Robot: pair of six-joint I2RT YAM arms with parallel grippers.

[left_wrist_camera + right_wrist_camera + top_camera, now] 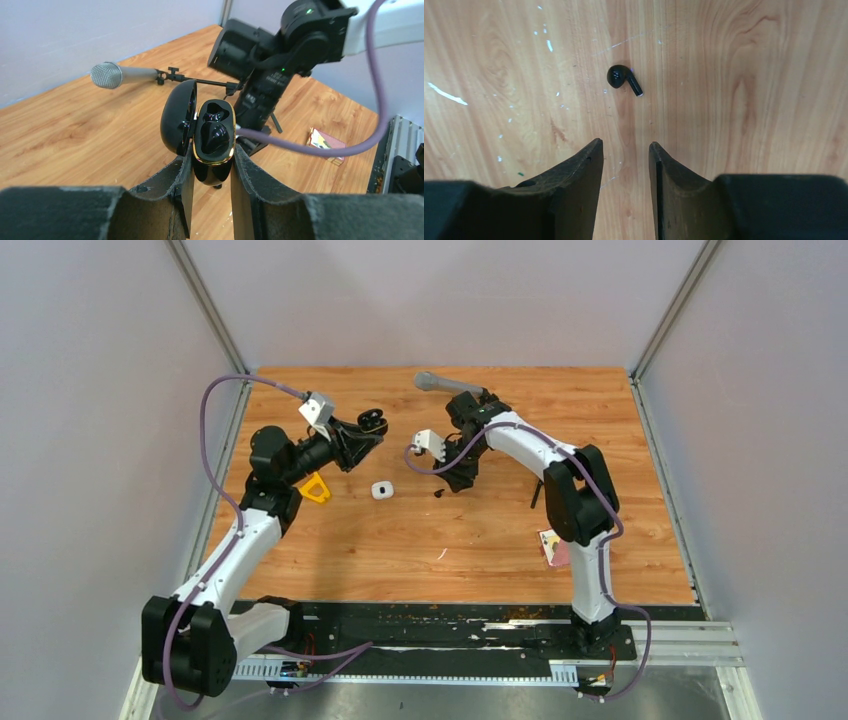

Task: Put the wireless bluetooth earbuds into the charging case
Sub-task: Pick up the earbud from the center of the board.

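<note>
While the small white case (pixel 381 490) lies near the middle of the wooden table (pixel 330 560), a yellow object (pixel 315 487) is seen to its left, beside the left arm. Behind and slightly left of the white case, the left gripper (pixel 212 156) is raised off the wood and clamped narrowly on the black charging case (pixel 215 137), whose lower body is pinched between the two fingers (pixel 175 185). The lid (pixel 177 117) is swung open to one side, and a gold rim is shown around the glossy black interior. Whether an earbud is seated there cannot be told. Just right of the white case, one black earbud (pixel 623 79) is laid on the bare wood, touching nothing. The right gripper (pixel 624 150) is held over the table right of the white case, near that earbud, its jaws parted by a narrow gap with nothing between them. Behind and to the right of the white case a microphone (pixel 440 382) is laid. Well to its right, nearer the arm bases, a small card (pixel 553 547) is seen.
</note>
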